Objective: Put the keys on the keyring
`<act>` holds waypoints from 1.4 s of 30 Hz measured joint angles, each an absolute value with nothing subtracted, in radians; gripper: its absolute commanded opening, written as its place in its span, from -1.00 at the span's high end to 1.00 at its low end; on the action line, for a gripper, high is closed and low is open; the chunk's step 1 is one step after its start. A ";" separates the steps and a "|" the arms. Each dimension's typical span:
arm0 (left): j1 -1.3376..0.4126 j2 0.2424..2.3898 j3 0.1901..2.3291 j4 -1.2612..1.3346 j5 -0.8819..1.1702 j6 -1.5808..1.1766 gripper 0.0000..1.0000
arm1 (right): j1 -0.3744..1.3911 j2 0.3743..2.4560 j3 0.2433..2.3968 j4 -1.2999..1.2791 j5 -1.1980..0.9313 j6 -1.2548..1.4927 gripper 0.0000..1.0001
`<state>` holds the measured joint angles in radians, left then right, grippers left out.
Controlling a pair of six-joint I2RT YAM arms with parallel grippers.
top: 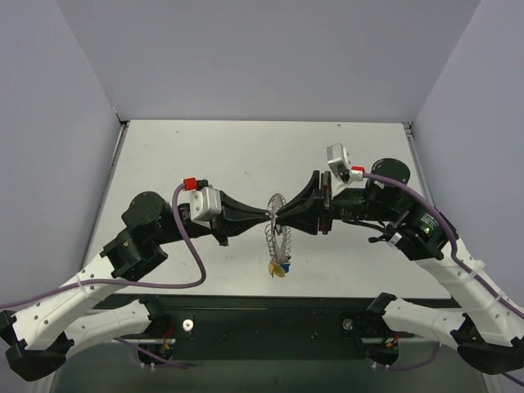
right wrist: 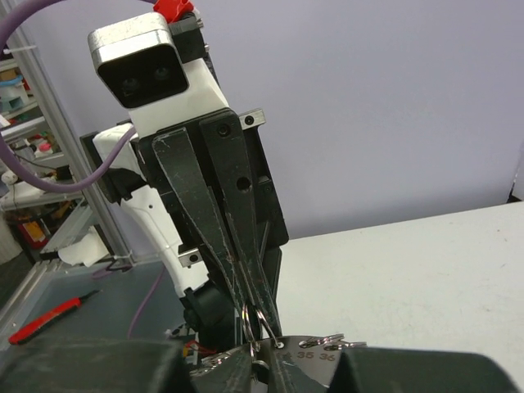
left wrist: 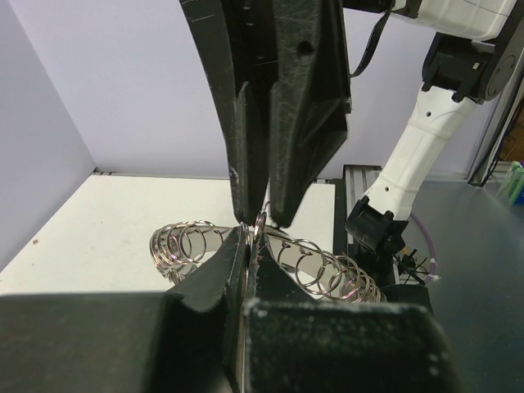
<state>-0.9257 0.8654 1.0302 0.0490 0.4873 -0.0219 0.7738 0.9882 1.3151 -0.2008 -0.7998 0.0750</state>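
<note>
The keyring is a silvery band strung with small wire loops, held in the air above the table between both grippers. My left gripper and right gripper meet tip to tip at its upper part, the left shut on it, the right still closing. In the left wrist view my left gripper pinches the keyring, with the right gripper's tips just above. In the right wrist view my right gripper is closing beside one loop on the numbered band. Keys with yellow and blue heads dangle from the ring's bottom.
The white table lies below, with grey walls on three sides. The arm bases and a black mounting rail sit at the near edge. Purple cables loop off each arm.
</note>
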 measured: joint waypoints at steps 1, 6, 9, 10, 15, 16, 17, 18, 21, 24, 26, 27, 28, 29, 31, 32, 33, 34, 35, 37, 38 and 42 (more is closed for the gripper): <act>-0.926 0.865 1.030 0.049 0.488 -0.022 1.00 | 0.774 0.991 1.315 -0.200 -0.798 0.075 0.88; -0.920 0.862 1.029 0.044 0.487 -0.022 1.00 | 0.774 1.000 1.313 -0.196 -0.797 0.083 1.00; -0.920 0.856 1.025 0.047 0.490 -0.022 1.00 | 0.775 1.000 1.311 -0.190 -0.798 0.083 1.00; -0.920 0.850 1.018 0.055 0.493 -0.020 1.00 | 0.778 1.000 1.310 -0.187 -0.801 0.083 1.00; -0.920 0.826 0.985 0.079 0.508 -0.015 1.00 | 0.784 1.006 1.302 -0.181 -0.824 0.083 1.00; -0.920 0.823 0.978 0.083 0.513 -0.015 1.00 | 0.784 1.008 1.300 -0.182 -0.830 0.084 1.00; -0.920 0.821 0.974 0.086 0.517 -0.015 1.00 | 0.785 1.009 1.298 -0.182 -0.838 0.084 1.00; -0.919 0.819 0.970 0.091 0.526 -0.014 1.00 | 0.785 1.011 1.297 -0.182 -0.846 0.084 1.00; -0.915 0.812 0.951 0.123 0.550 -0.014 1.00 | 0.784 1.014 1.297 -0.183 -0.869 0.085 1.00; -0.915 0.808 0.942 0.139 0.576 -0.011 1.00 | 0.778 1.021 1.296 -0.182 -0.911 0.087 1.00; -0.915 0.808 0.942 0.139 0.593 -0.004 1.00 | 0.770 1.027 1.296 -0.183 -0.941 0.086 1.00; -0.915 0.808 0.942 0.139 0.604 0.004 1.00 | 0.765 1.029 1.296 -0.183 -0.960 0.086 1.00; -0.914 0.808 0.942 0.139 0.612 0.013 1.00 | 0.760 1.033 1.296 -0.183 -0.981 0.086 1.00; -0.914 0.808 0.942 0.138 0.623 0.020 1.00 | 0.755 1.036 1.297 -0.184 -1.002 0.086 1.00; -0.914 0.809 0.942 0.133 0.648 0.044 1.00 | 0.746 1.045 1.300 -0.194 -1.044 0.085 1.00; -0.914 0.809 0.942 0.130 0.661 0.055 1.00 | 0.744 1.050 1.303 -0.201 -1.060 0.083 1.00; -0.914 0.810 0.943 0.126 0.674 0.065 1.00 | 0.740 1.058 1.308 -0.213 -1.084 0.079 1.00; -0.914 0.812 0.943 0.123 0.687 0.075 1.00 | 0.739 1.063 1.312 -0.222 -1.097 0.077 1.00; -0.914 0.813 0.944 0.122 0.700 0.085 1.00 | 0.739 1.070 1.317 -0.234 -1.113 0.075 1.00; -0.913 0.814 0.945 0.118 0.724 0.101 1.00 | 0.738 1.082 1.328 -0.257 -1.143 0.068 1.00; -0.913 0.815 0.945 0.116 0.735 0.110 1.00 | 0.738 1.087 1.331 -0.266 -1.155 0.064 1.00; -0.913 0.819 0.945 0.120 0.761 0.120 1.00 | 0.738 1.097 1.335 -0.288 -1.187 0.053 1.00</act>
